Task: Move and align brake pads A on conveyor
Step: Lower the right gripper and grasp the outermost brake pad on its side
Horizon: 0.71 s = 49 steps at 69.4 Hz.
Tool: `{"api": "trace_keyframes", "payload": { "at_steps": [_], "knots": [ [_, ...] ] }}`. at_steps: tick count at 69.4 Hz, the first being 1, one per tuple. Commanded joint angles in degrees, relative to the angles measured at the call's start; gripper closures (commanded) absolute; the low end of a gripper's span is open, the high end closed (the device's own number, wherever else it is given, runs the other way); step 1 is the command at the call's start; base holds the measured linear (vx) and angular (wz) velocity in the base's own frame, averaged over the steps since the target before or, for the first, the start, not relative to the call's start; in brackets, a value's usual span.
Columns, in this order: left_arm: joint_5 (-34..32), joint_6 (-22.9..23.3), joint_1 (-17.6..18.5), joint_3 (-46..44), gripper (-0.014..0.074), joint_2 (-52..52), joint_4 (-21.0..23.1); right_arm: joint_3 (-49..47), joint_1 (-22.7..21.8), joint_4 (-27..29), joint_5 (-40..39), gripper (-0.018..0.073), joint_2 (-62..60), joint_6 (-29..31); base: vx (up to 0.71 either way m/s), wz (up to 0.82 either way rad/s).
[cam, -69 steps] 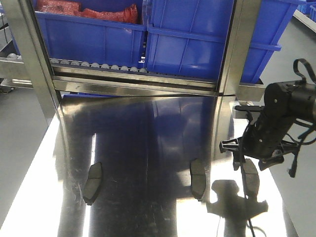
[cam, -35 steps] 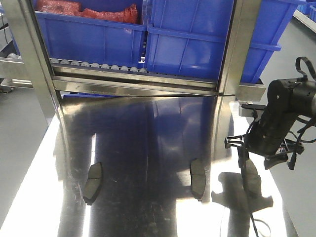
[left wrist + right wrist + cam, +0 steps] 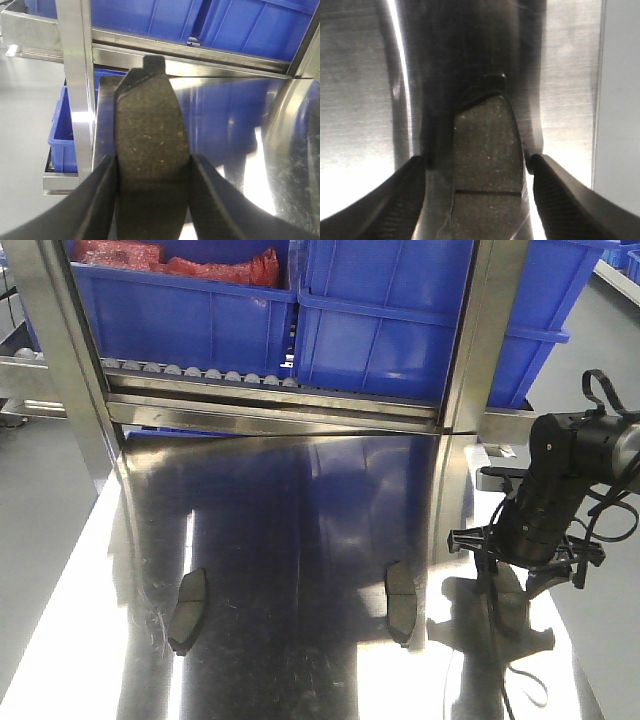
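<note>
Two brake pads A lie flat on the shiny steel tabletop in the front view, one at the left and one in the middle. A third pad lies at the right under my right gripper. The right wrist view shows that gripper open, with a gap on each side of the grooved pad. My left gripper is shut on a fourth pad, held above the table near its left edge. The conveyor is in view.
A roller rack with blue bins stands behind the table, framed by steel posts. In the left wrist view another post and a lower blue bin sit left of the table's edge.
My right arm has settled lower over the right-hand pad and its shadow has shifted. The two pads lying free on the table have not moved.
</note>
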<state>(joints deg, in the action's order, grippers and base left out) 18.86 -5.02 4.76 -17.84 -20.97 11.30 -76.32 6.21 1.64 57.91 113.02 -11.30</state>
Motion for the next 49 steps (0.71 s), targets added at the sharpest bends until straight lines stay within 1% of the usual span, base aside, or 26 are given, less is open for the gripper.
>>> {"api": "trace_keyframes", "payload": {
  "at_steps": [1,19,32,37,44,49],
  "knots": [
    [-5.8,-0.1,0.4,-1.8,0.0603,-0.2,0.8,-1.5,-0.2,-0.2,-0.1,0.018,-2.8,0.6,0.0,0.0],
    [-5.8,-0.1,0.4,-1.8,0.0603,-0.2,0.8,-1.5,-0.2,-0.6,1.4,0.0367,-2.8,0.9,0.0,0.0],
    [-5.8,-0.1,0.4,-1.8,0.0603,-0.2,0.8,-1.3,-0.2,-0.8,1.3,0.0531,-2.9,0.9,0.0,0.0],
    [-5.8,-0.1,0.4,-1.8,0.0603,-0.2,0.8,-1.3,-0.2,-1.6,1.1,0.0574,-3.1,0.9,0.0,0.0],
    [-5.8,-0.1,0.4,-1.8,0.0603,-0.2,0.8,-0.8,-0.2,-2.4,-0.5,0.0569,-4.3,0.9,0.0,0.0],
    [-5.8,-0.1,0.4,-1.8,0.0603,-0.2,0.8,0.9,-0.2,-2.9,-3.9,0.0569,-6.8,0.9,0.0,0.0]
  ]
}}
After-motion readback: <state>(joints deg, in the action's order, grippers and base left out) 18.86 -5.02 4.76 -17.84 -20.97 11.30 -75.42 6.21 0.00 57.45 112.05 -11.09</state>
